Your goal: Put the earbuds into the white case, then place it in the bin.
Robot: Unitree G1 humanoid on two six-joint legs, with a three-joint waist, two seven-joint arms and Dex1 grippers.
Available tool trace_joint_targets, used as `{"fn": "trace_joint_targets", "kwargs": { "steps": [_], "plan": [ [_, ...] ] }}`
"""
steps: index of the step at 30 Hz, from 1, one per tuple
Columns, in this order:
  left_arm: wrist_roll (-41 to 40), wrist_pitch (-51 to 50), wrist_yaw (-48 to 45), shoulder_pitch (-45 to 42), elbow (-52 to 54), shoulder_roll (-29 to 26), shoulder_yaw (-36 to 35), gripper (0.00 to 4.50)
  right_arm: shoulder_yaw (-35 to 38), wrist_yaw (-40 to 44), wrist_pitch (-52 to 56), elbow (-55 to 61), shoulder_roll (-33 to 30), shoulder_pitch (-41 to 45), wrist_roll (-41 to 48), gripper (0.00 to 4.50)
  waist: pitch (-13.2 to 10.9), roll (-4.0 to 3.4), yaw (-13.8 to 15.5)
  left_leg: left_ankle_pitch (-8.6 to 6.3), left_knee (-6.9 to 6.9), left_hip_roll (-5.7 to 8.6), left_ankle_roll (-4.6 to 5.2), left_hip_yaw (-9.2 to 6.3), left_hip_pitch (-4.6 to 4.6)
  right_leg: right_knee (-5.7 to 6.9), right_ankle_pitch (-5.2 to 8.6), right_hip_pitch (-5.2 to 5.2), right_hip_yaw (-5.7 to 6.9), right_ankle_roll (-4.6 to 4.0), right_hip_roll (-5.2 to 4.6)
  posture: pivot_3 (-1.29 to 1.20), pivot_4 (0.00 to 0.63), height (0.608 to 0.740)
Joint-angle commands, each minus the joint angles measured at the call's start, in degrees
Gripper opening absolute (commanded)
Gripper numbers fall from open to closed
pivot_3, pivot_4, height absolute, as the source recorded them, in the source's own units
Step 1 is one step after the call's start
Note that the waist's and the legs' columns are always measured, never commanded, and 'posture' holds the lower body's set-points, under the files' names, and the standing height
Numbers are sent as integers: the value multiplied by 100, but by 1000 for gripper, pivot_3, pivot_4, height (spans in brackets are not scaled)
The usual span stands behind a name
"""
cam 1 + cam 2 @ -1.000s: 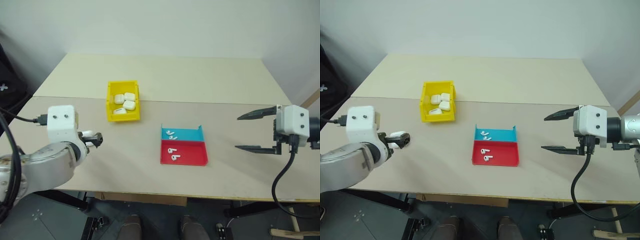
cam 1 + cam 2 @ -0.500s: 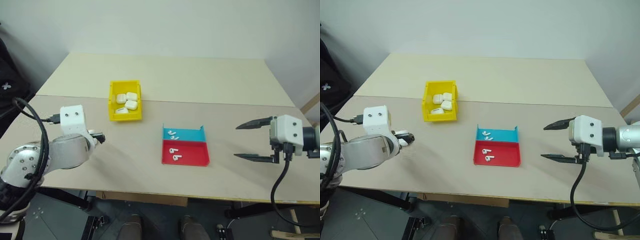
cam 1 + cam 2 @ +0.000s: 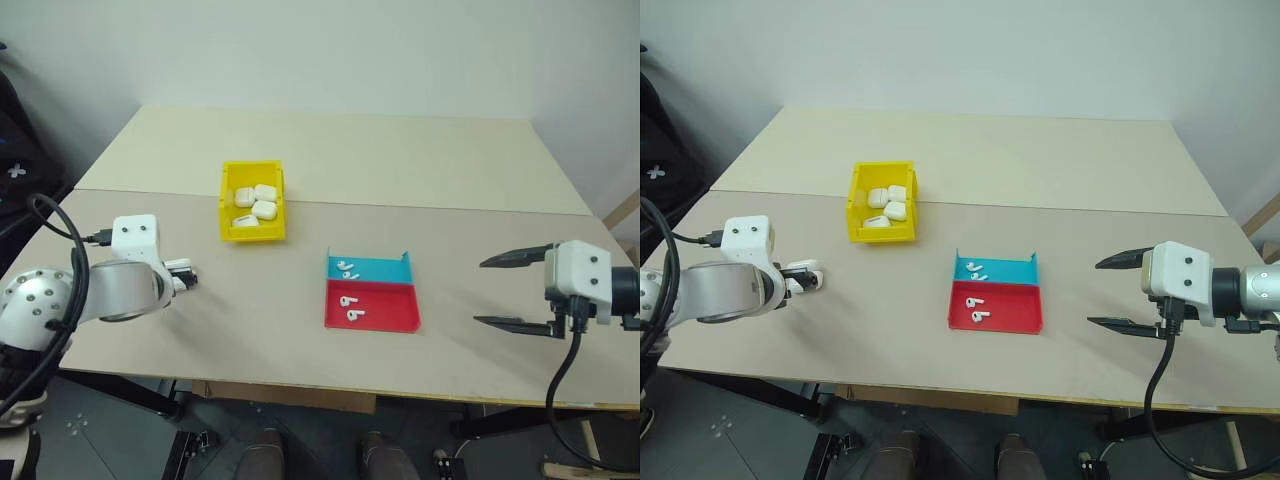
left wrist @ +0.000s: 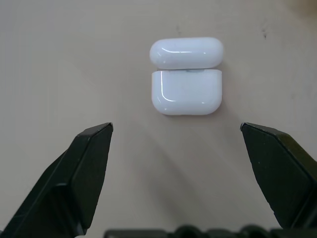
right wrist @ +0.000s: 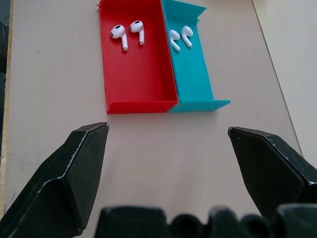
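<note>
My left gripper hangs with its black fingers spread wide and empty over a small glossy white rounded plastic earbud case, which lies on the pale wooden desk near its left edge, lid swung open and flat. To pick it up well, I judge I should centre the case between the fingers and close on its body, not the lid. My right gripper is also spread and empty, facing a shallow red plastic tray holding two tiny white earbuds, with a shallow blue tray touching it. The small yellow rectangular plastic bin sits behind, holding other white cases. Compared with a second ago, my left arm sits lower and nearer the desk; my right has sunk slightly.
</note>
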State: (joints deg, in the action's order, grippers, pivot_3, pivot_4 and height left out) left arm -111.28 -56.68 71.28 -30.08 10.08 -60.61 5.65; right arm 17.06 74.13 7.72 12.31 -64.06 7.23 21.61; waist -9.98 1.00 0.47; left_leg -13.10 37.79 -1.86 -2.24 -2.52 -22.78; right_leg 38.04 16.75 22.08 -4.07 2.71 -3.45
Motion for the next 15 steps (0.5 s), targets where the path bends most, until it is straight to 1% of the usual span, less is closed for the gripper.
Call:
{"fn": "trace_joint_targets", "kwargs": {
  "steps": [1, 9, 15],
  "plan": [
    [256, -130, -195, -227, -196, 73, 18, 4500, 294, -71, 72, 177, -135, -16, 37, 4481, 0, 0, 0, 0, 0, 0, 0, 0, 0, 0, 0, 0, 0, 0, 0, 0, 150, 740],
    [861, -322, -501, -239, -615, 429, -86, 4500, 436, -146, 162, 280, -154, -190, 16, 4481, 0, 0, -1, 0, 0, 0, 0, 0, -3, -1, 0, 2, 0, 0, 0, 0, 150, 740],
    [1455, -562, -814, -473, -962, 725, -173, 4500, 466, -177, 214, 291, -176, -202, -6, 4481, 0, 1, -3, 0, 0, 1, 0, 0, -3, 1, 0, 2, 0, 0, 0, 0, 150, 740]
  ]
}}
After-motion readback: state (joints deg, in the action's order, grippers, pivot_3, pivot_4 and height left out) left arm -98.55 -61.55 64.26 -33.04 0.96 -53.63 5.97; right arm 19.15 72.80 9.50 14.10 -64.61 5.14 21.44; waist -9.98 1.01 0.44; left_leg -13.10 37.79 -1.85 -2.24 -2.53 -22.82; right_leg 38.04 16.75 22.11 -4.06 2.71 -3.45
